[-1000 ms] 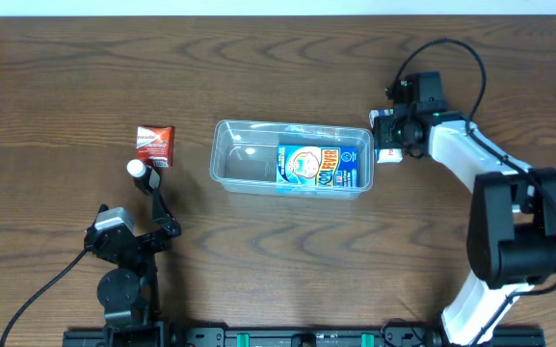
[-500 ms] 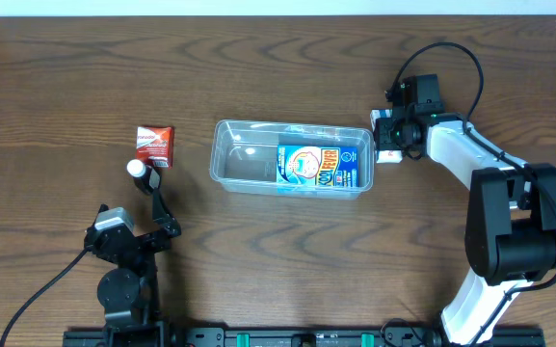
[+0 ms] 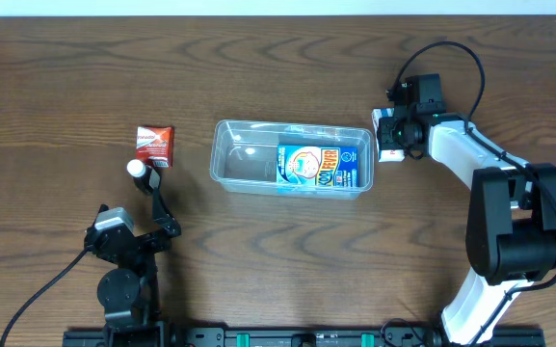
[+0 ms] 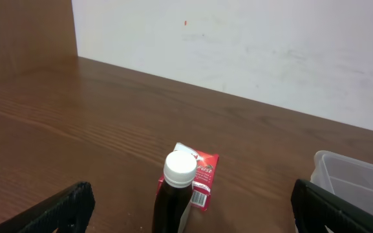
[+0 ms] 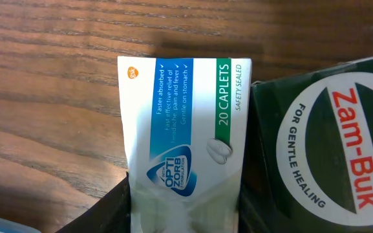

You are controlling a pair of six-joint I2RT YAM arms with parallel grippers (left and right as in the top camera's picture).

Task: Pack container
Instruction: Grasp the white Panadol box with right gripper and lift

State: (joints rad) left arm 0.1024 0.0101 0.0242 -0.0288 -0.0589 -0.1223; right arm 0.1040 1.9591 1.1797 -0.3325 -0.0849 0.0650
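Observation:
The clear plastic container (image 3: 231, 166) lies at the table's middle with a blue Kool Fever box (image 3: 316, 166) in its right half; its corner shows in the left wrist view (image 4: 357, 175). My right gripper (image 3: 396, 137) is just off the container's right end, closing on a white caplet box (image 5: 183, 129), one finger on each side. A dark green Zam-Buk box (image 5: 322, 142) lies right beside it. My left gripper (image 4: 189, 210) is open and empty at the near left, in front of a dark bottle with a white cap (image 4: 176, 194).
A small red box (image 3: 154, 145) lies left of the container, just behind the bottle (image 3: 138, 170); it also shows in the left wrist view (image 4: 202, 175). A white wall runs along the table's far edge.
My right gripper has shifted very slightly near the container's right end with the white box between its fingers. The left arm, the bottle and the red box have not moved.

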